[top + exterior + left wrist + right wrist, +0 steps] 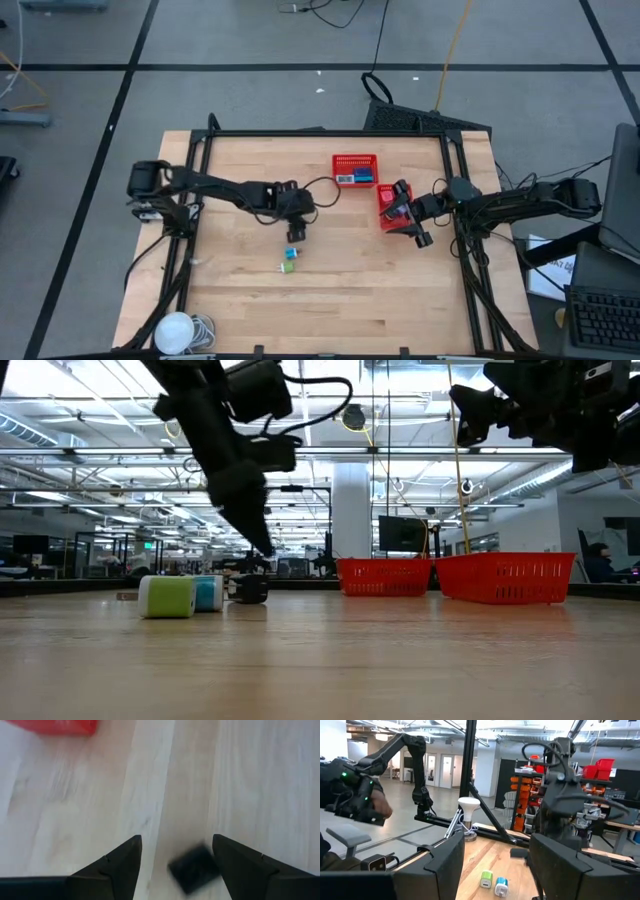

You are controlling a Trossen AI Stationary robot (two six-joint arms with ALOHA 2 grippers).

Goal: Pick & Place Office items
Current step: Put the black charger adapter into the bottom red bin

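Note:
Three small office items lie on the wooden table: a black piece [294, 237], a blue piece [292, 254] and a green piece [287, 267]. In the low view the green piece [167, 597] and blue piece [208, 593] sit side by side, with the black piece [250, 589] just beyond. My left gripper [177, 840] is open and hovers just above the black piece [195, 868], one finger to each side of it. My right gripper [402, 212] is open and empty, and is raised over the right red basket [390, 207].
A second red basket [355, 170] stands toward the far edge and holds a few small things. A white bulb-shaped object with a cord [176, 330] lies at the near left corner. Black frame rails [455, 190] run along the table's sides.

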